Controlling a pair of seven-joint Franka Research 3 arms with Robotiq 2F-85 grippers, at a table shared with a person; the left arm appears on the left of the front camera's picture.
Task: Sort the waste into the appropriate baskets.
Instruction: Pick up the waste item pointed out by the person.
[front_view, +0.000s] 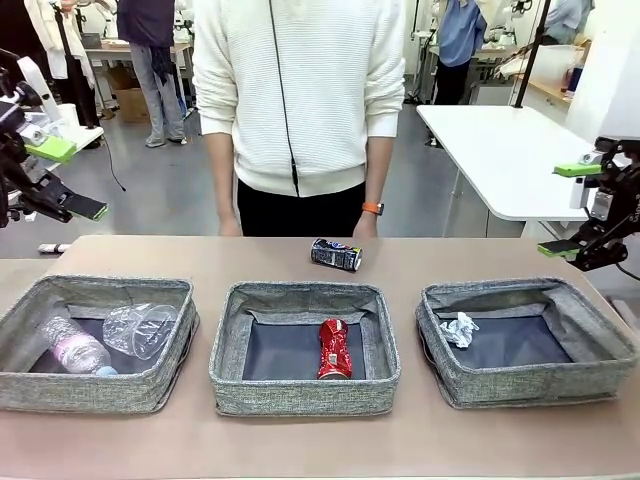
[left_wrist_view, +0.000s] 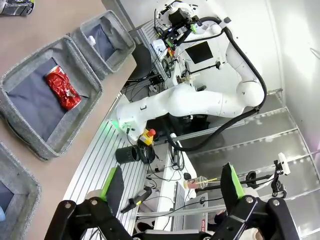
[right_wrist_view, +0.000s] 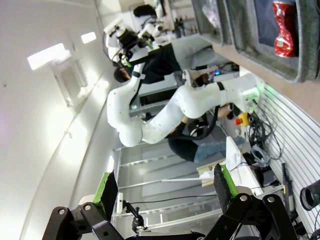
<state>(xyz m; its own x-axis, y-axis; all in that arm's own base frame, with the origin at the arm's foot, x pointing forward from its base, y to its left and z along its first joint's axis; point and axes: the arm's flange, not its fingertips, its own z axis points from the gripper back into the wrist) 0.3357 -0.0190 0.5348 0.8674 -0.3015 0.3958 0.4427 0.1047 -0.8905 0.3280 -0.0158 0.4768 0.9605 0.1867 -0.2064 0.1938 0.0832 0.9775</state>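
Observation:
Three grey woven baskets stand in a row. The left basket (front_view: 20, 385) holds a clear bottle (front_view: 75, 350) and a clear cup (front_view: 140, 328). A crushed red can (front_view: 333, 349) lies in the middle basket (front_view: 228, 360), and it shows again as the red can (left_wrist_view: 62, 87) and the red can (right_wrist_view: 285, 27). The right basket (front_view: 600, 375) holds a white paper wad (front_view: 460, 329). A crushed dark printed can (front_view: 336, 255) lies on the table beyond the middle basket. My left gripper (front_view: 68, 180) (left_wrist_view: 171, 182) hangs open and empty high at the left. My right gripper (front_view: 567, 210) (right_wrist_view: 164, 185) hangs open and empty high at the right.
A person in a white sweater (front_view: 300, 90) stands at the table's far edge, one hand (front_view: 365, 225) just behind the dark can. A bare strip of brown table (front_view: 320, 445) runs in front of the baskets. A white table (front_view: 500, 150) stands behind at the right.

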